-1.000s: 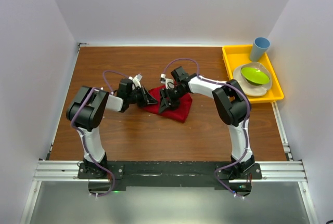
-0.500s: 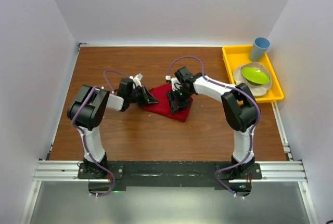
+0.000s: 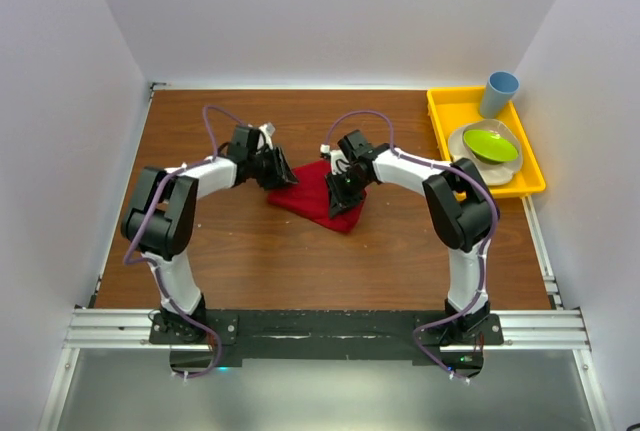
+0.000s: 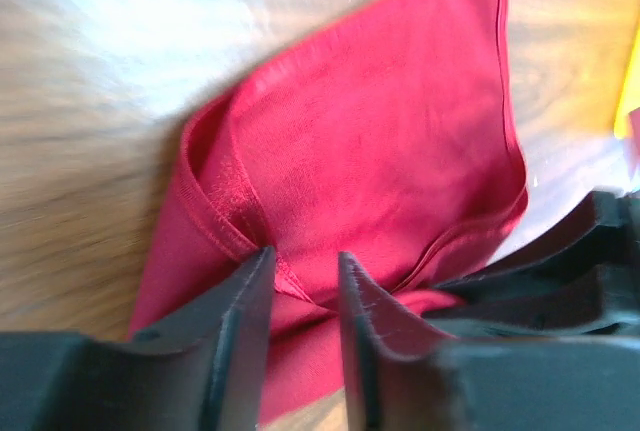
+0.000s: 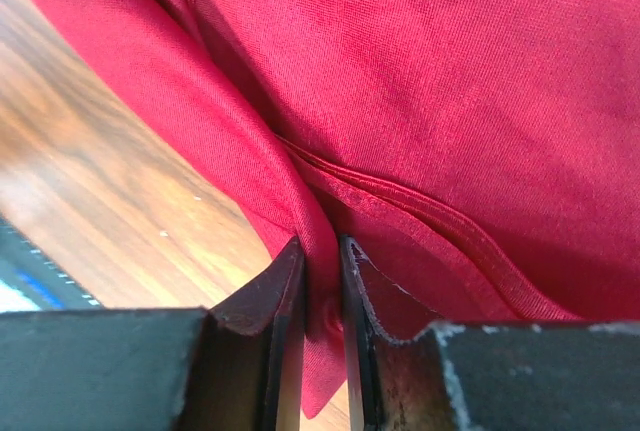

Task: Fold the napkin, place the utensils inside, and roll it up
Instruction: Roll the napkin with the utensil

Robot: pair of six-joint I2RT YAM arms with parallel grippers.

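The red napkin point(image 3: 312, 201) lies folded and rumpled at the middle of the wooden table; it also shows in the left wrist view point(image 4: 380, 151) and the right wrist view point(image 5: 450, 81). My left gripper point(image 3: 283, 172) hovers at the napkin's back left edge, its jaws point(image 4: 305, 266) a narrow gap apart over the cloth's hem, pinching nothing. My right gripper point(image 3: 341, 191) is on the napkin's right part, shut point(image 5: 320, 256) on a raised fold of the red cloth. No utensil is in view.
A yellow tray point(image 3: 440, 116) stands at the back right with a blue cup point(image 3: 499, 93) and a green bowl point(image 3: 490, 143) on a white plate. Bare wood lies around the napkin. The right gripper's black body point(image 4: 570, 281) sits close beside my left fingers.
My left gripper has swung away from the napkin's left corner toward the back; the corner stays on the table. My right gripper shifted slightly right on the cloth, now pinching.
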